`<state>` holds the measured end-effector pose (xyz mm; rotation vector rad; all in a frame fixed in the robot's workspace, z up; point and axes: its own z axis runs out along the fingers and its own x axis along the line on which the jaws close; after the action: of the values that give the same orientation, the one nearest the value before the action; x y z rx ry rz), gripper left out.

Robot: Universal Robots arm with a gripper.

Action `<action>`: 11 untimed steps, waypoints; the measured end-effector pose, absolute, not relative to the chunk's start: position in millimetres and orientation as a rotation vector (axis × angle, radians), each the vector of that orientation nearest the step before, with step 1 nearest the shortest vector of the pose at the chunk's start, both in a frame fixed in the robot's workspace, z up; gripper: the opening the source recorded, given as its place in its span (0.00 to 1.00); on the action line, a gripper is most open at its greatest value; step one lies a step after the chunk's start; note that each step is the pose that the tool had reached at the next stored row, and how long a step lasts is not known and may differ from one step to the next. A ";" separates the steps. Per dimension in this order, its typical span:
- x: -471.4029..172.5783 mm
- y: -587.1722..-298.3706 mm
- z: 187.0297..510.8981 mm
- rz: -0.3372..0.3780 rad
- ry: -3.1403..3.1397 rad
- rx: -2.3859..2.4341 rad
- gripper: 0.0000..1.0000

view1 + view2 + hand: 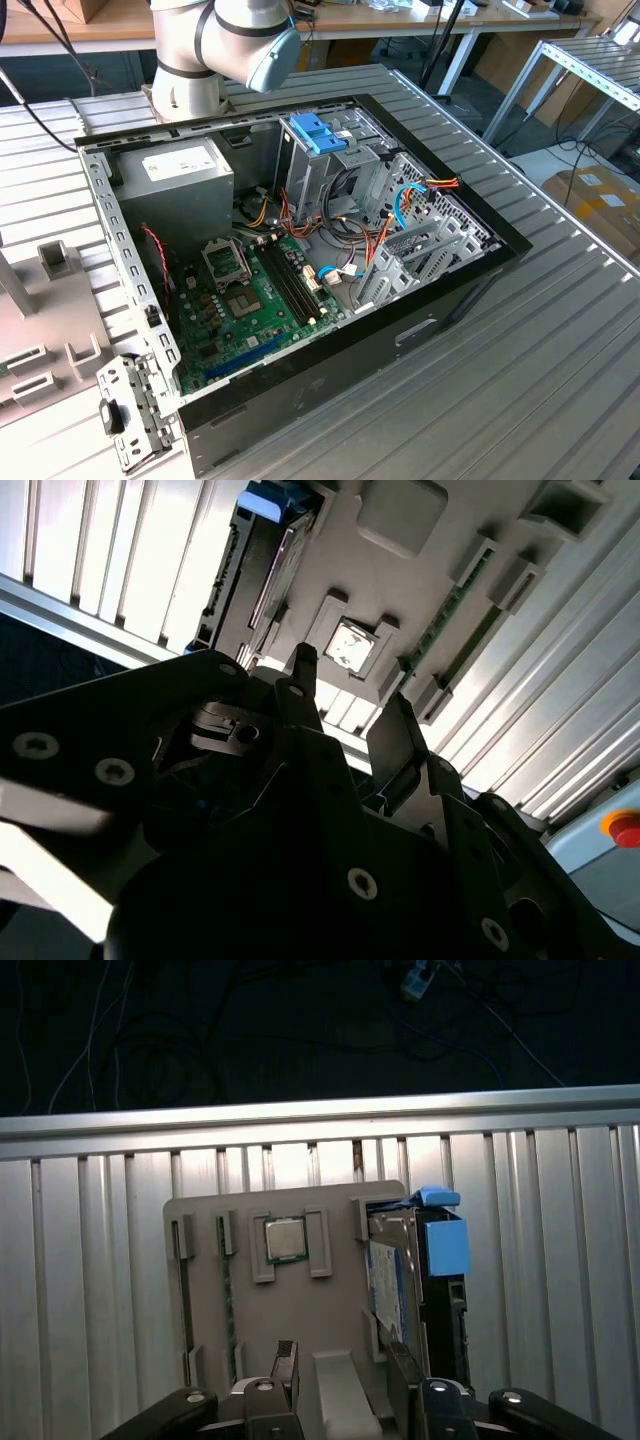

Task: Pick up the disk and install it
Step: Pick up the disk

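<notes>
The arm's gripper (342,1358) hangs over a grey parts holder (300,1310) on the ribbed metal table (90,1290), its 2 fingers (285,1360) spread apart and holding nothing. The disk (395,1280) stands on edge in a slot at the holder's side, blue rails showing, near a processor chip (285,1240) seated in the holder. In the exterior view, the open computer case (330,370) lies on the table, a blue bracket (318,132) in its drive cage.
</notes>
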<state>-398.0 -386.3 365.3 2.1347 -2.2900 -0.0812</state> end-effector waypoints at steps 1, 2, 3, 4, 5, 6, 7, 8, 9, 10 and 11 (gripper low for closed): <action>-398.1 -386.2 365.1 -0.081 -2.290 2.135 0.48; -398.3 -386.1 364.9 -0.081 -2.290 2.135 0.48; -398.4 -386.1 364.7 -0.081 -2.289 2.135 0.48; -398.6 -385.9 364.5 -0.082 -2.289 2.136 0.48; -398.7 -385.8 364.2 -0.082 -2.289 2.136 0.48; -398.8 -385.4 363.8 -0.082 -2.289 2.136 0.48; -398.9 -385.2 363.7 -0.081 -2.289 2.136 0.48; -398.9 -385.1 363.6 -0.082 -2.289 2.136 0.48; -399.0 -384.7 363.4 -0.082 -2.289 2.136 0.48; -399.0 -384.5 363.3 -0.082 -2.289 2.136 0.48; -399.0 -384.4 363.1 -0.082 -2.289 2.137 0.48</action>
<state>-399.0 -384.4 363.1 2.1366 -2.2886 -0.0815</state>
